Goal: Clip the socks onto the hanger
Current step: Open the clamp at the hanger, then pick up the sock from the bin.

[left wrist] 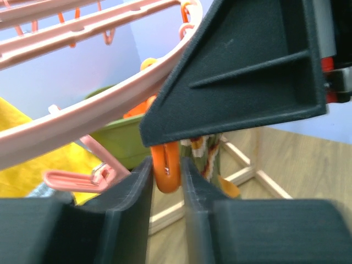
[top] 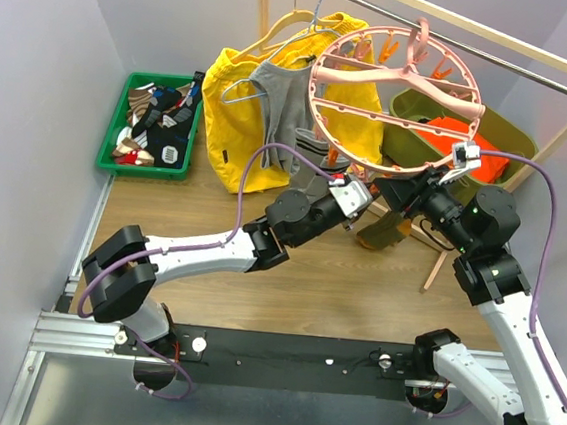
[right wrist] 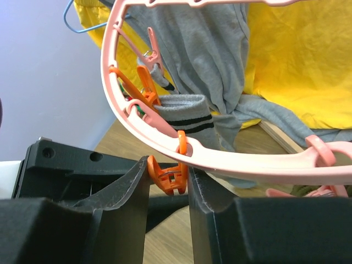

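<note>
Pink spoked hanger (right wrist: 247,165), left claw (left wrist: 166,179) and right claw (right wrist: 169,181) tight on orange clips (left wrist: 165,159).

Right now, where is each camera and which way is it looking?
Top external: above, behind the arms, looking down at table and hanger; left arm, right arm show.
Left wrist: on the left arm, looking along the left gripper pinching an orange clip.
Right wrist: on the right arm, facing the grey shirt past the right gripper, pinching an orange clip.
Shared: both wrist views show the hanger's pink rim.
</note>
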`<action>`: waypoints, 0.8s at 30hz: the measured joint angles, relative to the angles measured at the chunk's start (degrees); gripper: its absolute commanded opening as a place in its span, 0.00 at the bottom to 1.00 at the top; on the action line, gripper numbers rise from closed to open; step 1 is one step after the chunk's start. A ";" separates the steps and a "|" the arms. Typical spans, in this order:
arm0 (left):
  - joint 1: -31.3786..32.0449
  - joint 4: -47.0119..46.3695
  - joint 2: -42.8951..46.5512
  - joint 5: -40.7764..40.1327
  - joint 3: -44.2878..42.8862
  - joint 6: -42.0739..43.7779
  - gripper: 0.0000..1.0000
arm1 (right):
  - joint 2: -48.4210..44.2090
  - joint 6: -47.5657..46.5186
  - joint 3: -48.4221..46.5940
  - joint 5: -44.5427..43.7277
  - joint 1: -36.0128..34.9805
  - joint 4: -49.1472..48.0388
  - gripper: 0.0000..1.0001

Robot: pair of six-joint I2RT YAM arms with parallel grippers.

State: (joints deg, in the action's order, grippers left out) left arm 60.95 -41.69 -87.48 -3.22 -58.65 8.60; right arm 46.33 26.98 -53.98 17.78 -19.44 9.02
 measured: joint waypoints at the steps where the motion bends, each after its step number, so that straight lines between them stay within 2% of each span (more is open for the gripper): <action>1: 0.07 0.17 0.07 -0.04 0.00 0.15 0.40 | 0.00 0.02 0.00 0.00 0.00 -0.04 0.06; 5: 0.48 1.05 0.46 -0.09 0.00 -0.20 0.42 | -0.09 0.22 0.00 -0.37 0.00 -0.09 0.01; 8: 0.52 1.16 0.81 -0.22 0.00 -0.33 0.52 | -0.15 0.63 0.00 -0.52 0.00 -0.13 0.01; 14: 0.59 1.16 2.23 -0.68 0.22 -1.29 0.56 | -0.15 2.54 0.00 -2.16 0.00 0.09 0.01; 16: 0.59 1.22 3.85 -1.03 1.18 -1.84 0.57 | -0.13 3.26 0.00 -2.73 0.00 0.11 0.01; 18: 0.59 1.40 5.97 -1.36 2.62 -2.67 0.62 | -0.13 4.13 0.00 -3.30 0.00 0.15 0.01; 22: 0.59 3.54 11.58 -2.45 5.03 -5.07 0.63 | 0.07 5.27 0.00 -4.00 0.00 0.52 0.01; 24: 0.59 4.96 14.49 -2.95 5.92 -6.38 0.67 | 0.22 5.81 0.00 -4.46 0.00 0.59 0.01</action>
State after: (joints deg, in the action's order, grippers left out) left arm 61.54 -36.73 -72.99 -6.17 -52.73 2.22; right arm 46.54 32.80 -53.98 13.32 -19.44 9.61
